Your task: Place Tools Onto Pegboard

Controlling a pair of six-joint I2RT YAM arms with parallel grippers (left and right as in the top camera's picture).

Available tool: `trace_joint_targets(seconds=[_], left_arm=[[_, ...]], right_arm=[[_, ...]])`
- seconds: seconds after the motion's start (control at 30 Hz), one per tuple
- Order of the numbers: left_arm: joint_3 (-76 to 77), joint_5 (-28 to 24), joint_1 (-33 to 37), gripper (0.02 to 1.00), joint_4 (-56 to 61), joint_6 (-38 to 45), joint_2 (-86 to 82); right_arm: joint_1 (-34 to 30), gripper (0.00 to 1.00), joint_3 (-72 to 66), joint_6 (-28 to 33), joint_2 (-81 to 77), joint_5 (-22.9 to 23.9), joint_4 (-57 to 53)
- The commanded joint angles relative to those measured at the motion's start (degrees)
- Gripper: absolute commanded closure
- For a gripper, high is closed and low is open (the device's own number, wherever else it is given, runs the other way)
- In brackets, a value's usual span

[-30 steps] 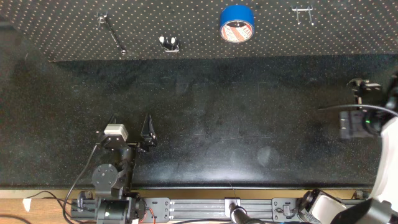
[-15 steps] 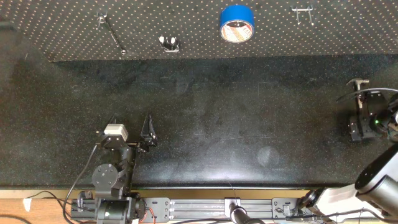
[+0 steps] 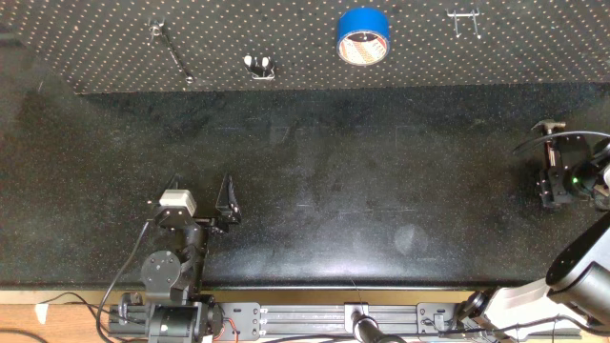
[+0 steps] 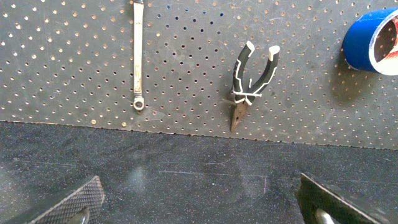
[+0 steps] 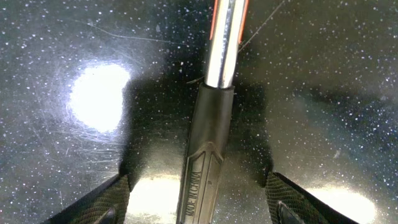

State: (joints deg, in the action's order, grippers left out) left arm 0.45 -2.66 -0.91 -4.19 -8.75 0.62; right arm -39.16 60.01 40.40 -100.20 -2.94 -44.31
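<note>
Chrome shaft, black rubber grip (orange stripe): hammer [image 5: 206,140] | right gripper [image 5: 199,202] jaws spread astride grip | left gripper [image 4: 199,202] jaws spread

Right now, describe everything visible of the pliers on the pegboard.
The pliers hang nose down on the pegboard, handles splayed upward. The handles are black with white edging and white tips, seemingly rubber; the dark pointed nose is shut and ends just above the board's lower edge. A white hook or tie crosses them near the pivot. They sit between the wrench and the blue tape, touching neither.
</note>
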Motion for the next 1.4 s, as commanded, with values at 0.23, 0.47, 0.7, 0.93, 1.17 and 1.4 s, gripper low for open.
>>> trace_joint_targets(seconds=[0.23,0.47,0.7,0.93,1.17,1.4], left_arm=[[-0.13,-0.83,0.15,0.02,-0.31,0.9,-0.44],[-0.13,-0.83,0.15,0.02,-0.33,0.9,-0.44],[-0.13,-0.83,0.15,0.02,-0.31,0.9,-0.44],[-0.13,-0.83,0.15,0.02,-0.33,0.9,-0.44],[-0.13,-0.83,0.15,0.02,-0.33,0.9,-0.44],[-0.13,-0.83,0.15,0.02,-0.31,0.9,-0.44]], right_arm=[[0.2,0.915,-1.09,-1.27,-2.54,0.33,-0.35],[0.85,0.925,-1.09,-8.37,20.48,-5.62,-5.95],[22.36,0.925,-0.42,-18.36,42.95,-10.27,-8.7],[36.68,0.925,-0.09,-21.79,41.27,-4.98,1.53],[36.94,0.925,-0.09,-23.26,34.49,-1.51,7.43],[36.94,0.923,-0.09,-23.93,30.82,0.24,13.03]])
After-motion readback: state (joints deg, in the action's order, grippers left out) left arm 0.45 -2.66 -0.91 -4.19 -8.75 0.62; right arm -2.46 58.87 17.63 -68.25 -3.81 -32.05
